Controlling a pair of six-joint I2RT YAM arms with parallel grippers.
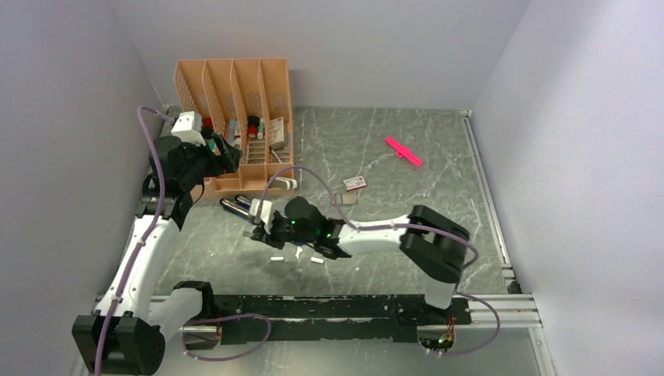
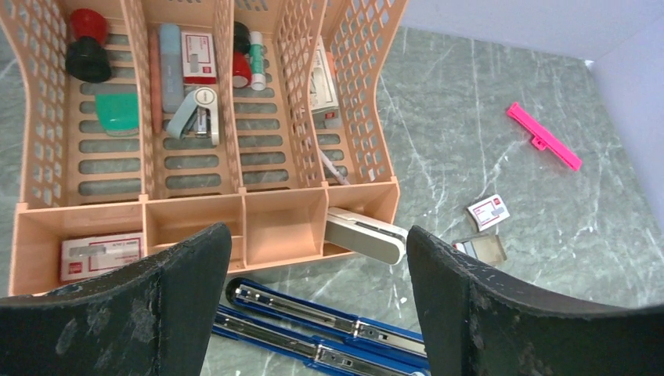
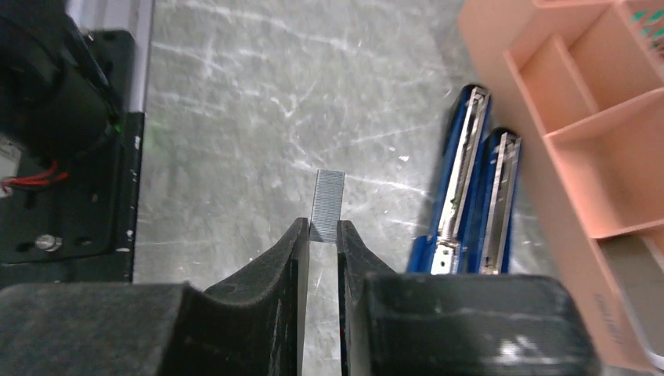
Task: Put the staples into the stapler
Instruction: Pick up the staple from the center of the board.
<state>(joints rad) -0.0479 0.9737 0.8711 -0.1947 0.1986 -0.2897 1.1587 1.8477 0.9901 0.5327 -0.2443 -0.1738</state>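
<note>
A blue stapler (image 1: 235, 207) lies opened flat on the table in front of the orange organizer; its two metal channels show in the left wrist view (image 2: 329, 329) and the right wrist view (image 3: 470, 196). My right gripper (image 3: 322, 229) is shut on a short silvery strip of staples (image 3: 327, 197), held just left of the stapler and above the table; in the top view it (image 1: 262, 223) sits beside the stapler. My left gripper (image 2: 317, 258) is open and empty, hovering high over the organizer, behind the stapler. The pink-and-white staple box (image 1: 355, 183) lies mid-table.
The orange organizer (image 1: 235, 94) stands at the back left, holding office items; a beige stapler (image 2: 366, 235) sticks out at its front corner. The box's open tray (image 2: 479, 249) lies near the box. A pink plastic stick (image 1: 403, 151) lies far right. Small pale strips (image 1: 276, 258) lie near my right arm.
</note>
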